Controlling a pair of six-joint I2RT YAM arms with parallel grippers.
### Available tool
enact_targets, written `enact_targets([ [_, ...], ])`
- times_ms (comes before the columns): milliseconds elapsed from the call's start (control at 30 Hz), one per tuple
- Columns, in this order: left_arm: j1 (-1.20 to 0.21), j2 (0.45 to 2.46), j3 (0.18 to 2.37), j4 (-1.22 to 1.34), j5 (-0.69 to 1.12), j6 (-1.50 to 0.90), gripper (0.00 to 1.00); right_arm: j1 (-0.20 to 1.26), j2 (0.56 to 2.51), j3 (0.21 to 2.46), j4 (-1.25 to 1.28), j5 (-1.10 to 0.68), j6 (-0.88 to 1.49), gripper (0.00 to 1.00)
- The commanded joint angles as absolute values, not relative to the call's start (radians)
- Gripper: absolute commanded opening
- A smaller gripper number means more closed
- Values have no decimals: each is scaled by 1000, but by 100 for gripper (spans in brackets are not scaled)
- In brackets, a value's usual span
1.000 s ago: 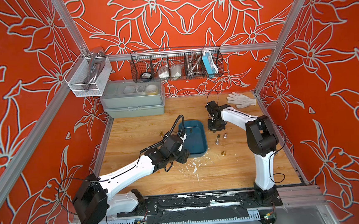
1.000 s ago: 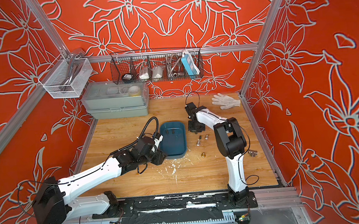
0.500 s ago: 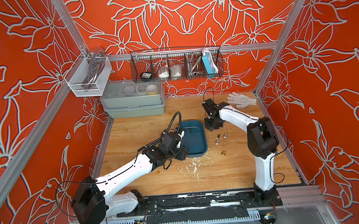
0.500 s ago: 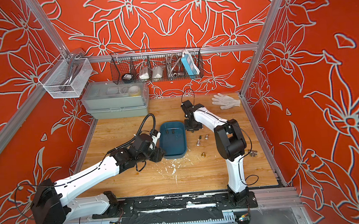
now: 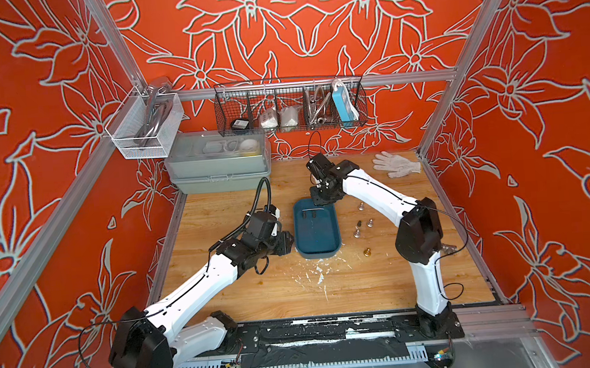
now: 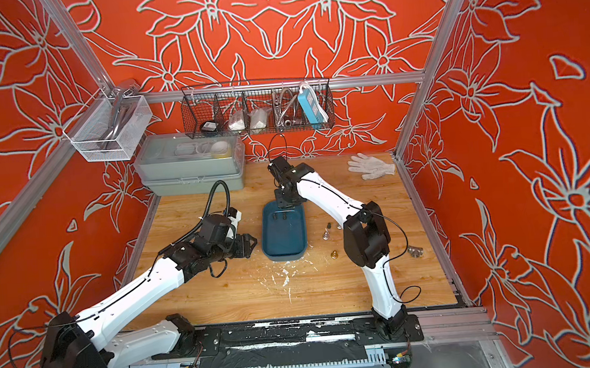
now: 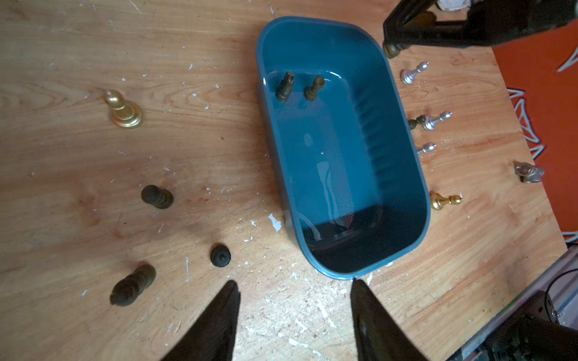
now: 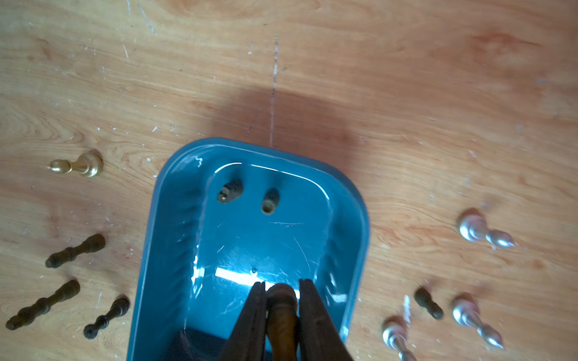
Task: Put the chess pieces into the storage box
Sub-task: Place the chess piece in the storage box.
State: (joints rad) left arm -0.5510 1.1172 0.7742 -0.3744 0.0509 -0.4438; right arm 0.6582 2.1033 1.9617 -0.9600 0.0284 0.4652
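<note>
Right wrist, fingers [image 8: 251, 315] brought piece [image 8: 281, 309] over box [image 8: 250, 243]

Shows a grey lidded case [image 5: 220, 172] at the bench [image 5: 364, 286] back, a white glove [image 5: 396, 164] in the far right corner, a black wire basket [image 5: 290, 105] and a white mesh basket [image 5: 144, 131] above.

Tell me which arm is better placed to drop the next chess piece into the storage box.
Right. The right gripper holds a chess piece over the storage box; the left gripper is open and empty.
</note>
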Motion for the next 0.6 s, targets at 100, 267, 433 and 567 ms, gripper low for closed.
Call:
enact_targets([
  [100, -542, 1095, 758, -396, 55, -458, 57, 658, 2204, 1998, -1032, 67, 442, 20],
  [267, -541, 1106, 758, -399, 55, -457, 57, 658, 2246, 2010, -1028, 99, 437, 20],
  [433, -541, 1109, 758, -400, 54, -458, 57, 657, 2288, 2030, -1009, 112, 435, 21],
  [567, -541, 1099, 747, -414, 45, -458, 57, 655, 2314, 2050, -1007, 116, 433, 21],
])
